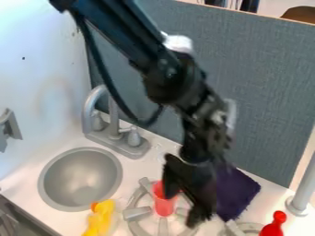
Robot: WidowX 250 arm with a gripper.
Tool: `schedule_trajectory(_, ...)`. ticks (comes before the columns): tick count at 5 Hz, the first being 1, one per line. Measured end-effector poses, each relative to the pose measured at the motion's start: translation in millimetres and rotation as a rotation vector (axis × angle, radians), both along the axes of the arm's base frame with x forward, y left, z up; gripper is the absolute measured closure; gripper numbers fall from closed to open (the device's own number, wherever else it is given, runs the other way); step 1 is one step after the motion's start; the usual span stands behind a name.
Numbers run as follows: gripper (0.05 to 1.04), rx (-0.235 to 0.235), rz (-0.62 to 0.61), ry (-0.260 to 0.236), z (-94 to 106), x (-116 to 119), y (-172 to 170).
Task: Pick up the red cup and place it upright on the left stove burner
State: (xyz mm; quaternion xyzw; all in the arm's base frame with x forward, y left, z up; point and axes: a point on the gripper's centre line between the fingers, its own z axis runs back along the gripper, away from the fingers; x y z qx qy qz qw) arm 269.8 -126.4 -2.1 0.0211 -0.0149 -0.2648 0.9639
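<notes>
The gripper (184, 209) hangs spread, pinching nothing that I can make out, one finger partly in front of the red cup (164, 204); contact is unclear. The cup, smooth and tapered, looks seated upright on the grey spoked burner (137, 213), not lifted. Nearby: soft purple cloth (239, 193), glossy yellow toy (101, 220), round dull-grey sink (80, 177)

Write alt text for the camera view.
A black robot arm hangs over a toy kitchen, its open tool by a red cup on a stove burner; a purple cloth lies right of it, a sink and yellow toy left.
</notes>
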Motion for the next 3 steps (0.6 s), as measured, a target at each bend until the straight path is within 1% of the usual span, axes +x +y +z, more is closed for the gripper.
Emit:
schedule_trajectory(1,0.08,-0.002,-0.094,-0.012,14.5,-2.7,-37.6)
schedule_trajectory(2,0.08,0.024,-0.185,0.037,20.1,-8.2,-40.7)
schedule_trajectory(3,0.08,0.029,-0.225,0.012,39.1,4.1,-54.5)
